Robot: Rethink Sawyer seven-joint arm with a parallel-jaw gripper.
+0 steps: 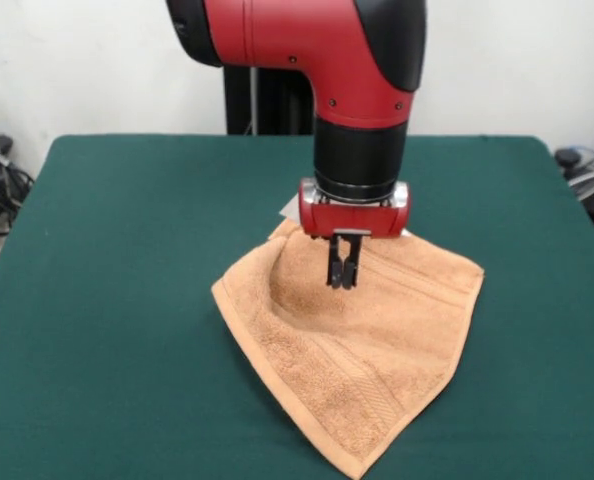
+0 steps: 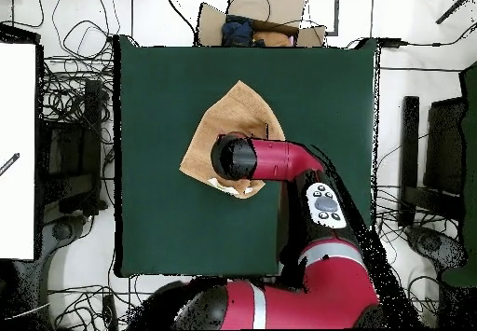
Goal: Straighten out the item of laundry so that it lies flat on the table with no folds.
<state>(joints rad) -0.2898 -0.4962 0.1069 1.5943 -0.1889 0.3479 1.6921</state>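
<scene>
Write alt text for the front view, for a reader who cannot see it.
A red and black robot arm reaches down over a peach-orange towel on a dark green table, its gripper with jaws close together at the cloth's raised middle. The towel is rumpled, one corner pointing toward the camera.

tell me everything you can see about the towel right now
The towel is a small peach-orange terry cloth with woven border bands near its edges. It lies on the dark green table, turned so one corner points toward the front camera. It is not flat: a fold or hollow rises around the middle, where the claw, fingers close together, comes down onto it. A white tag peeks out at the far corner.
</scene>
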